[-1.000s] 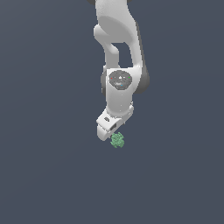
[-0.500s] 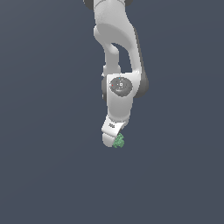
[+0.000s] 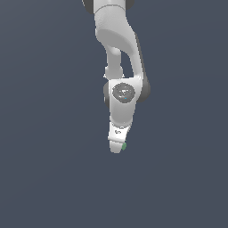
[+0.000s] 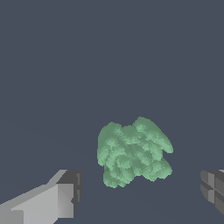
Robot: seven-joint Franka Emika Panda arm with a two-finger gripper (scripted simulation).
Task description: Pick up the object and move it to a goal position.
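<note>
The room was nothing but a flat slate-grey surface, even and unmarked from edge to edge, with no seam, wall or shadow line to tell floor from background. The white arm came down from twelve o'clock in the exterior view, its round grey-faced joint just above the wrist, and the pincer pointed down toward six o'clock.

The blob was pale green, lumpy and mottled with lighter flecks. From the exterior view only a sliver of it showed, peeking out at about three o'clock of the pincer's tip, the rest hidden behind the white housing. From the wrist view it lay plainly on the grey surface between the two fingers, one finger pale with a dark pad at about eight o'clock of it, the other dark and ridged at about four o'clock.

The pincer stood wide, with clear grey gaps showing on both sides of the blob, neither finger touching it. Whether the fingertips reached the surface I could not tell.
</note>
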